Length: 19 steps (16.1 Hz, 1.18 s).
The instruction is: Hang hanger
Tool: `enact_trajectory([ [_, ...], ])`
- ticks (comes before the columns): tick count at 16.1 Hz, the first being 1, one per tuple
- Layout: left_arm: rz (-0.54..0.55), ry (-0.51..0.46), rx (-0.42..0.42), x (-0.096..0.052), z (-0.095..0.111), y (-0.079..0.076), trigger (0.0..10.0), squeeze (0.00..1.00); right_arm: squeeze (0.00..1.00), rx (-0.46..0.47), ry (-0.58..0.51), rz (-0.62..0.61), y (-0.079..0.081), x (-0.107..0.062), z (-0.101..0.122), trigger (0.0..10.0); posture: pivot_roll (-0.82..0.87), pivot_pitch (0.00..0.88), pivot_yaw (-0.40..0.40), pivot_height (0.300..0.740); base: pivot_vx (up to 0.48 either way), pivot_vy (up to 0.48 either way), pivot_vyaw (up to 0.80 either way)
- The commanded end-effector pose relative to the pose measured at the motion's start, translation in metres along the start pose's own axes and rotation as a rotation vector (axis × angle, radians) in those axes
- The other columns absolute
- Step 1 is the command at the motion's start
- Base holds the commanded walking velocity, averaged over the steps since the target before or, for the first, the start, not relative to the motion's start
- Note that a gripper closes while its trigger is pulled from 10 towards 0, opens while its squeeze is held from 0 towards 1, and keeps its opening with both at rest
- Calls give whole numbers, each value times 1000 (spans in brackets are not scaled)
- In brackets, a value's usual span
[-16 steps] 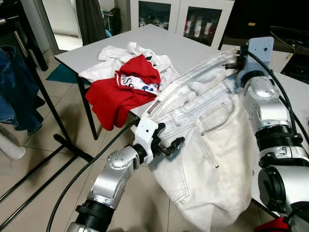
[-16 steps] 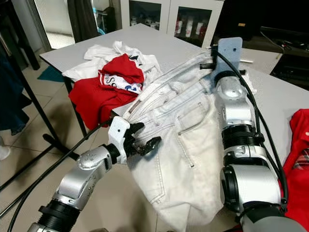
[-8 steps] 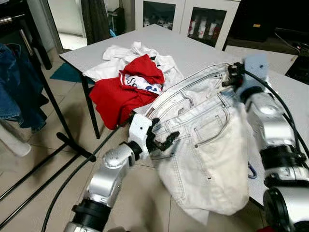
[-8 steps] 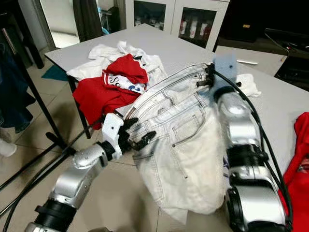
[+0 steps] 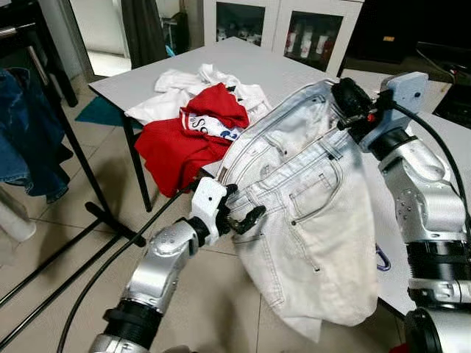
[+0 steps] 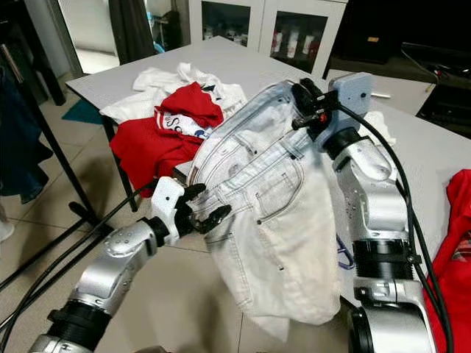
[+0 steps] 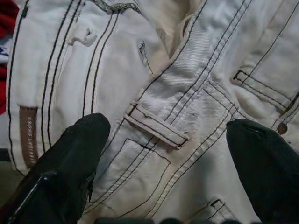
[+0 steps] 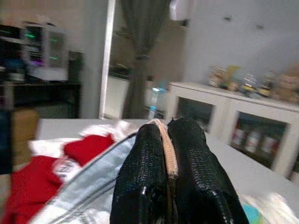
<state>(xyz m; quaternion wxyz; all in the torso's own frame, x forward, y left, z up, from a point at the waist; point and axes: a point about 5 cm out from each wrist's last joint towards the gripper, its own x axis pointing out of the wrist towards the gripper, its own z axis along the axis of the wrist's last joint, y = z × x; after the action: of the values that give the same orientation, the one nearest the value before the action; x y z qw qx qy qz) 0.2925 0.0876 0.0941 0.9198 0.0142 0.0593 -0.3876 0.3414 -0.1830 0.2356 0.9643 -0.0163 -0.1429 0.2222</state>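
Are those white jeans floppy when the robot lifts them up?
Probably floppy: the white jeans sag in folds below the right gripper, pinched shut on the waistband. Likely a bit heavy, hanging straight down. The left gripper hovers open beside them.

A red shirt [image 5: 180,140] and white clothes [image 5: 176,92] lie heaped on the grey surface [image 5: 276,70]; glass-door cabinets [image 5: 283,29] stand behind, tiled floor [image 5: 66,243] below.
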Motion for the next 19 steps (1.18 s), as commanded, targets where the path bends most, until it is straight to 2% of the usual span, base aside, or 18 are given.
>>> enact_trajectory([
  [1,-36,1,46,4,4,-1,10000,0,0,-25,-48,59,4,-1,14,0,-18,0,-44,740,0,0,0],
  [4,-43,5,111,3,6,3,10000,0,0,-85,-19,100,5,-4,12,0,-15,0,-43,740,0,0,0],
  [9,-86,14,202,1,8,11,10000,0,0,-164,-66,219,19,-10,22,0,-14,0,-37,740,0,0,0],
  [13,-155,27,221,0,7,15,10000,0,0,-177,-118,290,29,-11,35,0,-16,0,-33,740,0,0,0],
  [19,-251,50,248,2,2,11,10000,0,0,-190,-90,408,44,-14,35,0,-20,0,-33,740,0,0,0],
])
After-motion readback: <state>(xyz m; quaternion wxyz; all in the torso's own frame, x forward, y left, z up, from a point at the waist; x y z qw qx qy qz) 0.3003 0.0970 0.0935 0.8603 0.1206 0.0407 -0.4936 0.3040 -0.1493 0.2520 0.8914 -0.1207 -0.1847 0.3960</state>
